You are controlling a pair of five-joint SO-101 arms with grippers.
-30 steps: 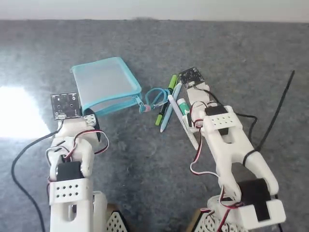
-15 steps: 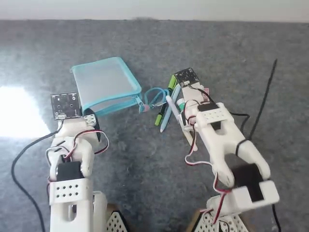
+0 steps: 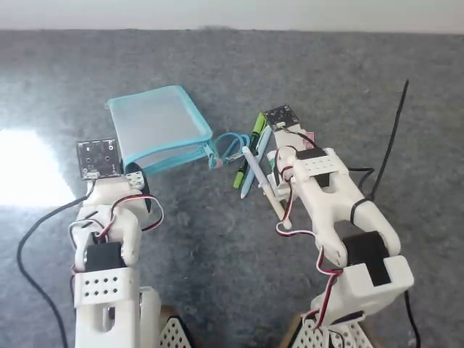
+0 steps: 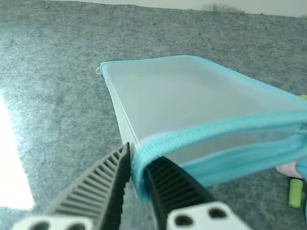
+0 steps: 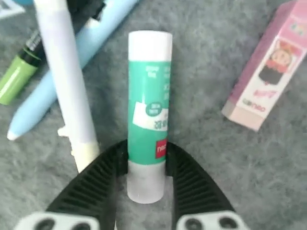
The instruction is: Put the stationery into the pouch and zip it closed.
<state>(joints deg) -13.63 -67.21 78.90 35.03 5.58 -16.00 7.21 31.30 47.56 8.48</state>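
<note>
Left pincer (image 4: 138, 173): nipped tight on the zip edge of the pouch (image 4: 192, 100). Right pincer (image 5: 146, 160): closed around glue stick (image 5: 148, 120), between white pen (image 5: 64, 81) and pink eraser (image 5: 266, 72). High view: stationery lies just right of pouch; bare grey table (image 3: 217, 275) on the near side.

glue stick (image 5: 149, 110): label print illegible | pink box (image 5: 264, 72): small lettering

Looks like a small robotics lab or hobby bench: grey felt-like table cover (image 3: 217, 250), white plastic left arm (image 3: 109, 243) and right arm (image 3: 341, 210) with bare servo wires, loose black cable (image 3: 388, 156) lying across (pale wall (image 3: 232, 14) just behind).
</note>
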